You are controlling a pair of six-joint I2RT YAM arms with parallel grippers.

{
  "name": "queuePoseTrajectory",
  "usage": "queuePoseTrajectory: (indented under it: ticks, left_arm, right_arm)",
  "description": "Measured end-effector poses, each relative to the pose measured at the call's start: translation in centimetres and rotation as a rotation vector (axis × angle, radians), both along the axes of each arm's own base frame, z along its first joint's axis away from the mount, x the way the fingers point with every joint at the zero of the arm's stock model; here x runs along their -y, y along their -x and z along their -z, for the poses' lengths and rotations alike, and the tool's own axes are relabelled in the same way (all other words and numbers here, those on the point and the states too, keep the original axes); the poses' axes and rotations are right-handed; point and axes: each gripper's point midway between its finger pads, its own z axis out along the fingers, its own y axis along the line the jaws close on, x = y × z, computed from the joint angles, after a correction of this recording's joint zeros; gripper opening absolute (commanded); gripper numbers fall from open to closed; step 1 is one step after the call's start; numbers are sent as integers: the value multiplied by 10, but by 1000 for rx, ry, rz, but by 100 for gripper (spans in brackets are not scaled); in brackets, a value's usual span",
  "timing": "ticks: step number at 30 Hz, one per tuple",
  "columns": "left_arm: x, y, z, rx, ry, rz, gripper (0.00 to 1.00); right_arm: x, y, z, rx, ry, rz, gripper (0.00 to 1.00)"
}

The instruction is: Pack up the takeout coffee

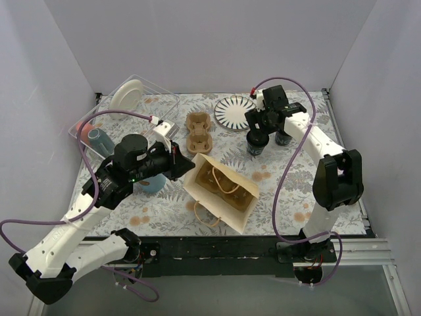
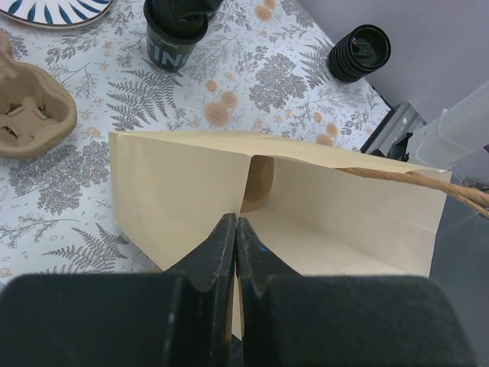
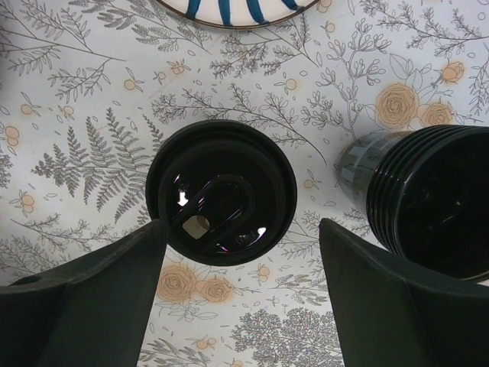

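Right fingers are spread wide either side of one coffee cup, a stack of open cups just beside it, far right on the bench. Left fingers are pinched on the paper bag. Cup lettering: only "ING" is readable.

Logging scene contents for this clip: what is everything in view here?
cups: dark, far right; one with a black lid between the right tool's fingers, a stack of open ones beside it
bag: one, tan paper, open, centre
carriers: two, brown cardboard; one empty, behind the bag, the other inside it
striped plate: one, white and blue, far centre
blue cup: one, light blue, under the left arm
bin: one, clear, far left, holding a white plate
table: one, floral cloth
left tool: black, shut on the bag's rim
right tool: black, open over a cup
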Motion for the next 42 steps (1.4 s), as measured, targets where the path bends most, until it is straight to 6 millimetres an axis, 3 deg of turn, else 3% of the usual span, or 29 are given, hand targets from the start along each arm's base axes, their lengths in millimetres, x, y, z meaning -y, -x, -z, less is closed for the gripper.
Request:
queuePoseTrajectory:
  ticks: [23, 32, 42]
  left_arm:
    - [-4, 3, 1, -4, -2, -5, 0]
    - [-6, 5, 6, -23, -16, -13, 0]
    - [-7, 5, 7, -28, -19, -14, 0]
  right_arm:
    - [-12, -1, 27, -57, 33, -64, 91]
    - [-17, -10, 21, -35, 31, -66, 85]
    - [-13, -10, 23, -37, 51, -50, 86]
